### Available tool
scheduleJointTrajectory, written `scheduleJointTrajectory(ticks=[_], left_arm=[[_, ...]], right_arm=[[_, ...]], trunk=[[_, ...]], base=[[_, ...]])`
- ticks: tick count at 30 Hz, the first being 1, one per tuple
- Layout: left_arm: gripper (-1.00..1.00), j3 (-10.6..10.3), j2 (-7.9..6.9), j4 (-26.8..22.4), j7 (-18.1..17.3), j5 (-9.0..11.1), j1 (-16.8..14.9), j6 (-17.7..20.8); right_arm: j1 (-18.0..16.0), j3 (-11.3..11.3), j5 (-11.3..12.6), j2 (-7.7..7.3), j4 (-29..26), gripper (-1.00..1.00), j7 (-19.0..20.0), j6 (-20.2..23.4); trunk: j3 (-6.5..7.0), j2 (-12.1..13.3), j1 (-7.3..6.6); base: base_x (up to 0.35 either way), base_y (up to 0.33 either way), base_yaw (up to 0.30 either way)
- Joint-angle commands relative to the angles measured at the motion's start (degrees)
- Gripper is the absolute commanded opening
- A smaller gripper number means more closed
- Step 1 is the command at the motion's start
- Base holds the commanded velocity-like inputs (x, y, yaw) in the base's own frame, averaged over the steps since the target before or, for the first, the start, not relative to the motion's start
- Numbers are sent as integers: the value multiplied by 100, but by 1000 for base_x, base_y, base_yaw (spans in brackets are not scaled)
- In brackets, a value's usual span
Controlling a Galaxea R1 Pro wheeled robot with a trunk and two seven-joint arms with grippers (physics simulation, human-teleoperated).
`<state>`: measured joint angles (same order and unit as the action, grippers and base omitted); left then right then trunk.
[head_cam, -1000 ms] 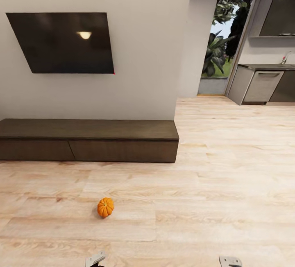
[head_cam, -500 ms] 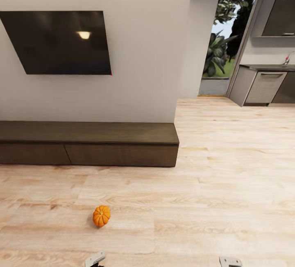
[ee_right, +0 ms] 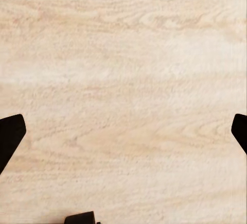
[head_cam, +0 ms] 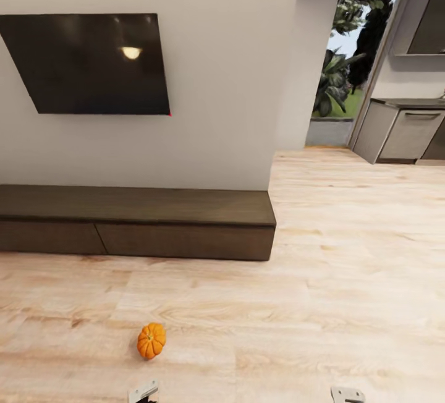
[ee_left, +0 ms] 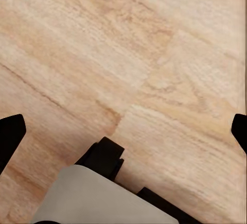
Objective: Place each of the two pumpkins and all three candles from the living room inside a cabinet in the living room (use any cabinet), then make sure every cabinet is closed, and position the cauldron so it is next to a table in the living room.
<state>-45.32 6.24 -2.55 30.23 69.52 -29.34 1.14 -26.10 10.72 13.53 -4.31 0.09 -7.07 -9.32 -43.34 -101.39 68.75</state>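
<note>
Pumpkin [head_cam: 151, 340] on floor; cabinet [head_cam: 136, 222] cut off at frame's left

Matt dark wood cabinet [head_cam: 154, 227], pale grained wood floor [head_cam: 346, 279], glossy black screen [head_cam: 86, 63], smooth ribbed pumpkin [head_cam: 151, 340].
</note>
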Motion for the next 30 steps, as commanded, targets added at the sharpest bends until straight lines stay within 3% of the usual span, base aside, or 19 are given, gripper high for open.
scheduleJointTrajectory(ticks=[1, 7, 21, 30], left_arm=[[100, 2, 0, 2, 0, 0, -1, 0], [100, -1, 0, 2, 0, 0, -1, 0], [100, -3, 0, 0, -5, 0, -1, 0], [100, -3, 6, 0, -5, 0, -1, 0]], right_arm=[[0, 0, 0, 0, 0, 100, 0, 0], [0, 0, 0, 0, 0, 100, 2, 0], [0, 5, -17, 0, 8, 100, 4, 1], [0, 0, 0, 0, 9, 100, 4, 0]], trunk=[[0, 0, 0], [0, 0, 0], [0, 0, 0], [0, 0, 0]], base=[[327, -65, 231], [176, -53, 181], [149, -2, 6], [5, 0, -197]])
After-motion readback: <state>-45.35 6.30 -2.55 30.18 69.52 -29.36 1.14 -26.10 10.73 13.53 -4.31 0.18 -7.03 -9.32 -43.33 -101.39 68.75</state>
